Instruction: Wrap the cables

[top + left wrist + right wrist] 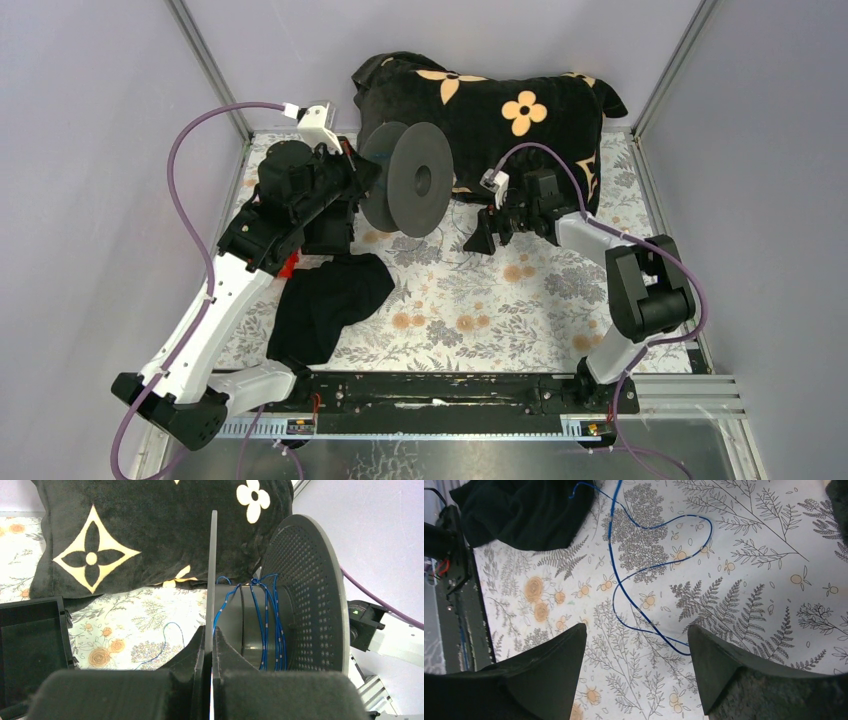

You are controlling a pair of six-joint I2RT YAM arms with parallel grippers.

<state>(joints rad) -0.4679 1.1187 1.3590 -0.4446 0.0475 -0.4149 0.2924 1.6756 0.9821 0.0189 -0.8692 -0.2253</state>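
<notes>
A big black spool (405, 180) is held up in the air, well above the table. My left gripper (212, 632) is shut on the spool's thin near flange (213, 570). Several turns of the thin blue cable (267, 625) lie around the spool's core, and a loose stretch (165, 640) trails over the tablecloth. To the right of the spool my right gripper (487, 235) hovers low over the cloth. In the right wrist view it (636, 640) is open and empty. The loose blue cable (644, 570) snakes ahead of it, one bend ending just by the right fingertip (704, 645).
A black pillow with cream flowers (500, 100) lies behind the spool. A black cloth (325, 300) sits on the table's left half, near a black box (30, 635). Purple arm cords (190, 200) loop at both sides. Grey walls enclose the table.
</notes>
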